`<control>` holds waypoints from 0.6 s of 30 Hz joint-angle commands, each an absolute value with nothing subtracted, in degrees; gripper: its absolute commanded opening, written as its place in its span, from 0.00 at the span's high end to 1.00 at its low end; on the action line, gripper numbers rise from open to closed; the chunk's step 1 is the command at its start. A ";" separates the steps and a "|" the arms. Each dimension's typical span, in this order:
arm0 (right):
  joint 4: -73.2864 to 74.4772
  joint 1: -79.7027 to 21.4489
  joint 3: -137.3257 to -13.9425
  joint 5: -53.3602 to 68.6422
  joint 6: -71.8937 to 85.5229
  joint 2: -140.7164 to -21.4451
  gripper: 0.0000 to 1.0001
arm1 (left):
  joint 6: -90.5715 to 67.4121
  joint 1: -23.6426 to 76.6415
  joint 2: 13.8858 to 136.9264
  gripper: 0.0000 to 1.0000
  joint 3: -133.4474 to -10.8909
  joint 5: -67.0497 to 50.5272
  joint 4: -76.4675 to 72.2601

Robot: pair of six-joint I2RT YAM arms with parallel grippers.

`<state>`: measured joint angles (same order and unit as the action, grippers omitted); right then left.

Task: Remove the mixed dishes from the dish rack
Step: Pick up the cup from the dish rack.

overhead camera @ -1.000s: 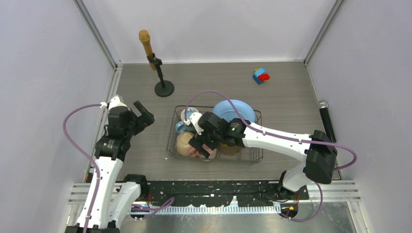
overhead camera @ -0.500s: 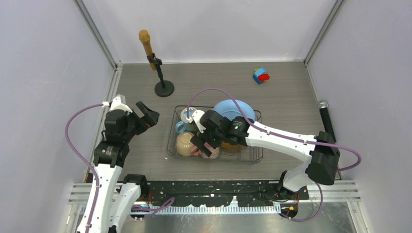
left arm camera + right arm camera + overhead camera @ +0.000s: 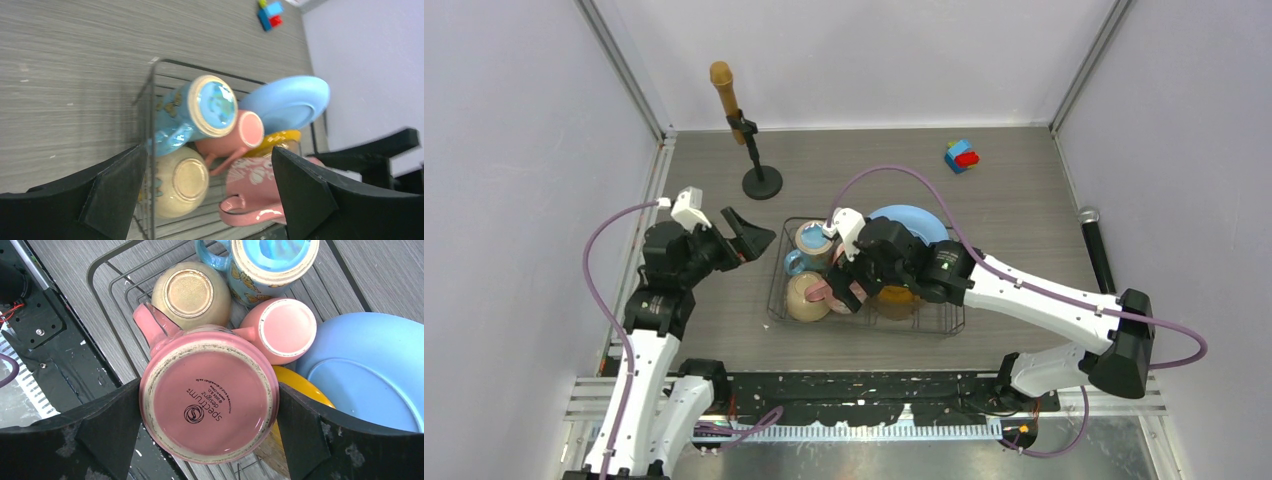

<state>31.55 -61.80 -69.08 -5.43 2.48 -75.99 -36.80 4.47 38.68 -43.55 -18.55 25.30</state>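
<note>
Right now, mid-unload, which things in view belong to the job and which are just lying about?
Job: dark wire dish rack; large light-blue plate; yellow plate; beige bowl; blue patterned mug; small plain pink mug; large pink mug, clamped in the right gripper.
Lying about: brown microphone on a black stand; red-blue toy block; black microphone with a silver head.

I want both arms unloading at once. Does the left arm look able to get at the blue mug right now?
Probably yes. The left gripper is open beside the left end of the dish rack, the blue mug sits uncovered there, and the right gripper holds the large pink mug farther in.
</note>
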 commanded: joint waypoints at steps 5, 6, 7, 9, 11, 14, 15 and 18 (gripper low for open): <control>25.02 -61.11 -71.31 -5.02 4.98 -70.08 0.99 | -38.60 4.72 39.68 0.01 -40.32 -38.38 9.03; 25.06 -60.97 -71.29 -4.48 5.18 -69.67 0.99 | -39.11 4.84 39.83 0.01 -40.15 -38.02 8.98; 25.06 -60.70 -71.11 -4.11 5.23 -68.72 0.99 | -39.76 4.91 40.18 0.01 -40.04 -37.71 8.97; 24.29 -60.50 -70.38 -4.29 5.08 -67.04 0.99 | -41.27 5.06 40.87 0.01 -39.76 -37.50 8.82; 22.45 -60.42 -69.01 -4.32 4.55 -64.83 0.99 | -43.23 5.18 41.64 0.01 -39.73 -36.12 8.85; 21.01 -60.31 -68.20 -5.22 3.52 -62.59 0.99 | -44.91 5.18 42.91 0.01 -40.55 -34.53 9.98; 20.41 -60.25 -68.03 -6.21 3.30 -61.75 0.99 | -45.48 5.21 43.23 0.01 -41.11 -33.87 10.69; 18.33 -60.21 -67.40 -8.73 1.75 -60.07 0.99 | -47.22 5.19 43.36 0.01 -43.37 -33.20 12.65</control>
<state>29.71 -60.38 -66.85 -5.32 3.38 -63.96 -43.77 4.97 43.42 -39.94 -33.87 12.75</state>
